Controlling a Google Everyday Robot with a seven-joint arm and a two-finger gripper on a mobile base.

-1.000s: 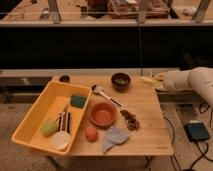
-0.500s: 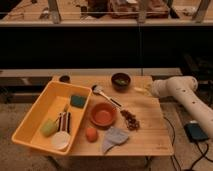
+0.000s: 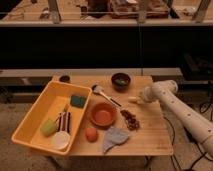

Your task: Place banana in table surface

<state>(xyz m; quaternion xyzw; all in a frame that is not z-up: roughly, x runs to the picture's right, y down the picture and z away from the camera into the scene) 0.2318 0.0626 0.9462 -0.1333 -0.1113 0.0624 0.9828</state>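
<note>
Carrying the small, slim, pale-yellow toy banana (image 3: 133,100) out over the right part of the light natural-wood plank worktop (image 3: 150,132), the robot's white two-finger gripper (image 3: 141,97) sits at the end of a pale jointed arm that reaches in from the right edge of the view. The banana shows as a pale sliver at the tip of the jaws, which are starting to open around its right end; whether its far end already touches the wood cannot be told. It lies just right of the silver spoon with a dark handle (image 3: 104,94), below the dark round bowl (image 3: 120,81), and above the little heap of brown nut-like pieces (image 3: 131,120).

The step in hand looks like the start of the release: the fruit is low over the worktop and the jaws are beginning to part. The next move calls for a short descent onto the bare wood between the spoon handle and the brown heap, then a further parting of the jaws and a straight lift away. Care is needed to keep the fruit off the spoon, and to release it low enough that it does not roll.

Further left stand the orange shallow bowl (image 3: 103,114) and the big yellow plastic tub (image 3: 35,117), both well apart from the gripper.
</note>
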